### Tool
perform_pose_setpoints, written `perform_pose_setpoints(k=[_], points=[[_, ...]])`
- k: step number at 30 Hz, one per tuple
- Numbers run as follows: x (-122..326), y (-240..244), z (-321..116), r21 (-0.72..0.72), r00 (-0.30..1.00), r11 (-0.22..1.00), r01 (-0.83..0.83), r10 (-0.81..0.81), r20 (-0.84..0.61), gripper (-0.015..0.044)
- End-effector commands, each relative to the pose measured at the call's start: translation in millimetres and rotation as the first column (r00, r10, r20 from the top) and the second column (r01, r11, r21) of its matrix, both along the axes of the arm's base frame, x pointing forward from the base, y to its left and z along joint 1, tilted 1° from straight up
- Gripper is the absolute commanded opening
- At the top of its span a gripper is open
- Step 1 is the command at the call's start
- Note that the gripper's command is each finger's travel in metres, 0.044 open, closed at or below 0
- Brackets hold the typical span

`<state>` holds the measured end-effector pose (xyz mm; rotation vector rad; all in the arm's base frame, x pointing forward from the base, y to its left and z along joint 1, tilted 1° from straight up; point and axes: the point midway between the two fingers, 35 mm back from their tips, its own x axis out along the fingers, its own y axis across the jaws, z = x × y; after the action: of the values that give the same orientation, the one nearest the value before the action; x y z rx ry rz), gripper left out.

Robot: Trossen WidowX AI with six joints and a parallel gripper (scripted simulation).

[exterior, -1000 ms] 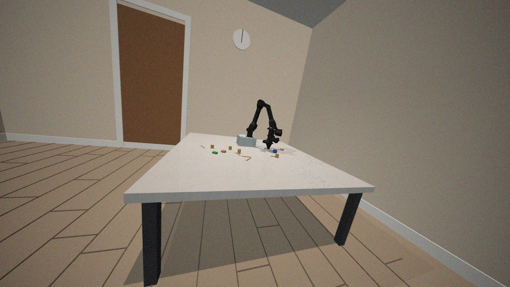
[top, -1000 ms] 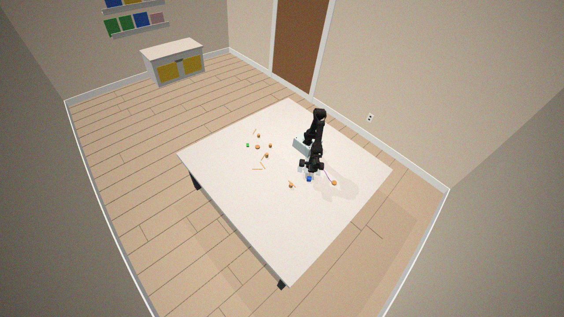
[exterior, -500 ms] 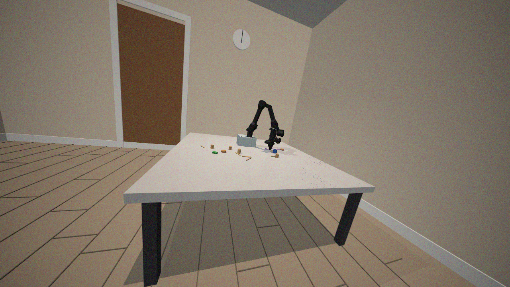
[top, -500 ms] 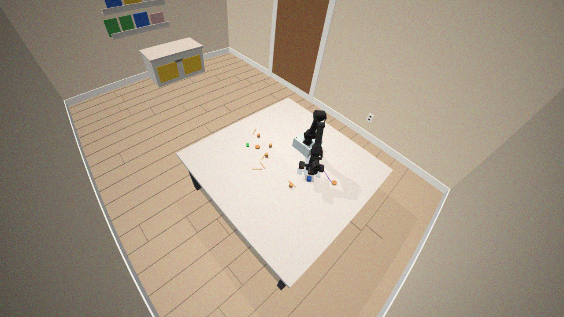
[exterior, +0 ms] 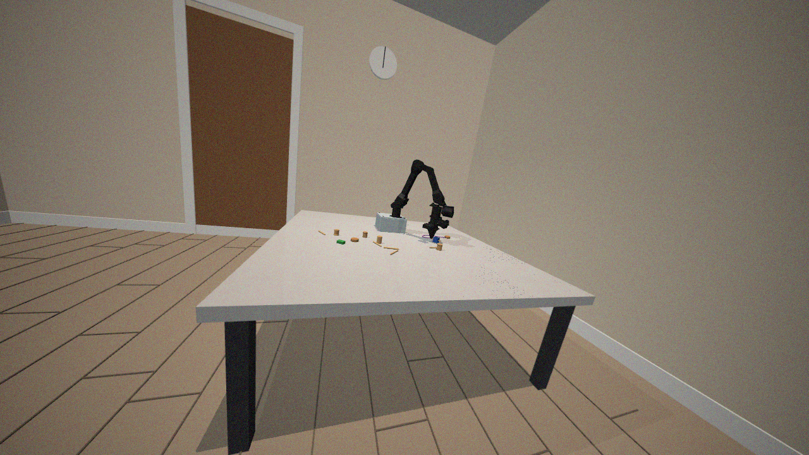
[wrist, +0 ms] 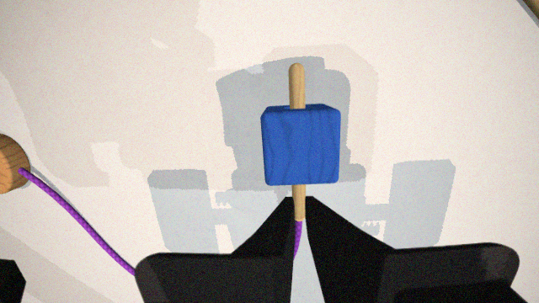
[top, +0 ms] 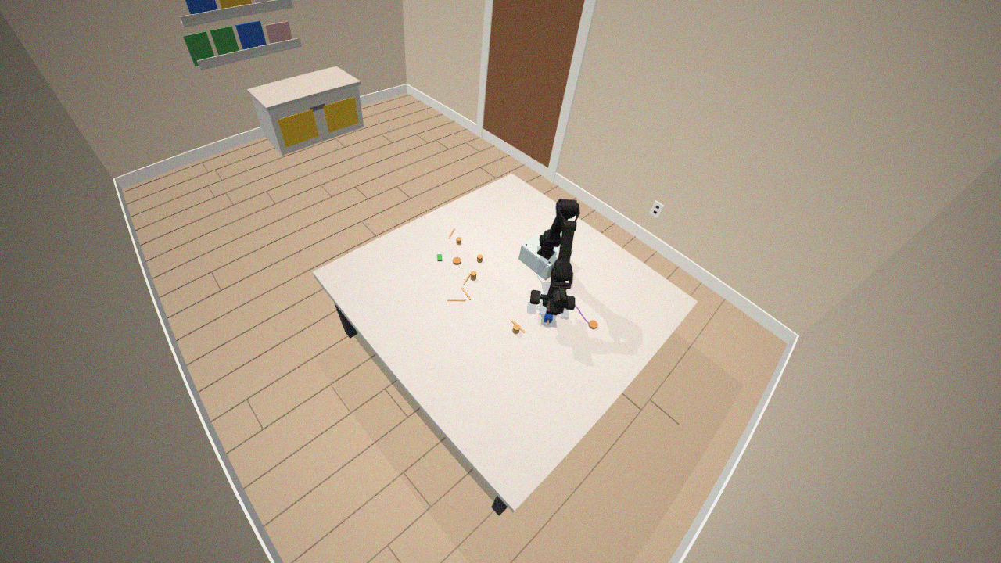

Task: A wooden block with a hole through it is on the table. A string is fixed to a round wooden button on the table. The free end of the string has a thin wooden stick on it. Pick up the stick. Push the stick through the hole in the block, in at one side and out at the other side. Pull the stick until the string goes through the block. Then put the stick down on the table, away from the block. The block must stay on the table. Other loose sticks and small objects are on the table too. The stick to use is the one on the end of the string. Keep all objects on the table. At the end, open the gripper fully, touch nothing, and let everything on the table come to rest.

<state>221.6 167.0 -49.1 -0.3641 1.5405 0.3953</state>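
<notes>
The blue block (top: 547,317) (exterior: 436,239) (wrist: 301,145) sits on the table. The stick on the string (wrist: 297,86) runs through the block's hole. Its rounded tip sticks out at the far side, its rear end shows at the near side, and its middle is hidden inside. My gripper (wrist: 298,204) (exterior: 432,236) is shut on the stick's rear end, close to the near face of the block. The purple string (wrist: 76,215) (top: 582,313) runs from the stick's rear end, partly hidden behind the fingers, to the round wooden button (top: 593,324) (exterior: 447,237) (wrist: 9,168) at the left of the wrist view.
A short wooden cylinder (top: 515,328) (exterior: 438,247) stands near the block with a loose stick beside it. Farther off lie loose sticks (top: 456,300) (exterior: 390,248), several round wooden pieces (top: 473,275) and a green piece (top: 439,257) (exterior: 340,242). The arm's pale base (top: 535,260) (exterior: 391,222) stands behind.
</notes>
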Motion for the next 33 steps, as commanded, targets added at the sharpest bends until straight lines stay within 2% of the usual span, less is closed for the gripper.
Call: perform_pose_setpoints(k=[1, 5, 10, 15, 20, 30, 33], points=[[5, 2, -2, -0.009, 1.0, 1.0, -0.006, 0.006, -0.006, 0.0], [7, 3, -2, -0.008, 1.0, 1.0, -0.005, 0.005, -0.005, 0.0], [5, 3, 0, 0.001, 1.0, 1.0, 0.0, 0.0, 0.001, 0.012], [7, 4, 10, 0.001, 1.0, 1.0, 0.0, 0.0, 0.002, 0.012], [6, 2, 78, 0.001, 1.0, 1.0, 0.0, 0.0, 0.002, 0.012], [6, 2, 75, -0.002, 1.0, 1.0, 0.004, -0.004, -0.002, 0.012], [9, 4, 75, -0.001, 0.99, 0.99, -0.141, 0.141, 0.001, 0.012]])
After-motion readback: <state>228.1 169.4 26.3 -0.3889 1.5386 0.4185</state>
